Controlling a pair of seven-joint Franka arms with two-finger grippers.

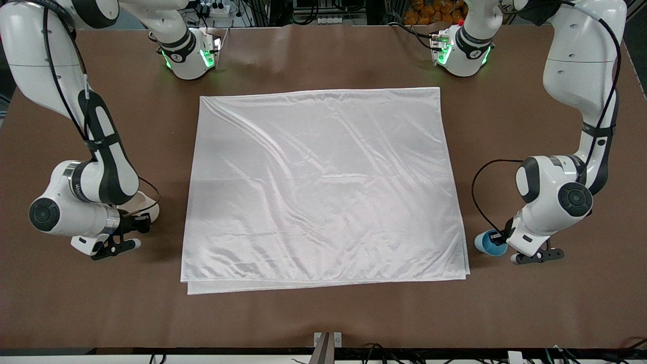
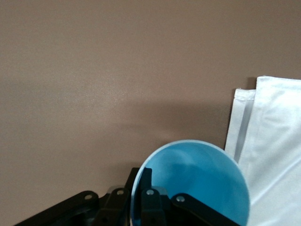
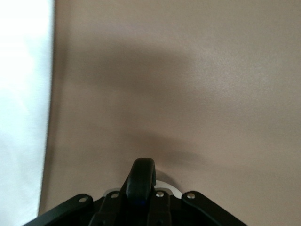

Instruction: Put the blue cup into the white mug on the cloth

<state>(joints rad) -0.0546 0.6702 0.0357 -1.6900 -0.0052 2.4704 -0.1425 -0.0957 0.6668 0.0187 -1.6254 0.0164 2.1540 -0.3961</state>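
Note:
The blue cup (image 1: 488,243) is beside the cloth's (image 1: 323,187) corner, at the left arm's end of the table. My left gripper (image 1: 501,239) is shut on its rim, one finger inside and one outside; the left wrist view shows the cup's blue interior (image 2: 197,183) by the gripper (image 2: 136,188). The white mug (image 1: 146,206) is off the cloth at the right arm's end, mostly hidden by the arm. My right gripper (image 1: 135,222) is shut on its black handle (image 3: 143,174); only a sliver of the mug's rim (image 3: 172,188) shows by the gripper (image 3: 143,190).
The cloth lies flat in the table's middle, folded in layers, with its edge in the left wrist view (image 2: 277,141) and the right wrist view (image 3: 23,117). Brown tabletop (image 1: 323,318) surrounds it. The arm bases stand along the table's edge farthest from the front camera.

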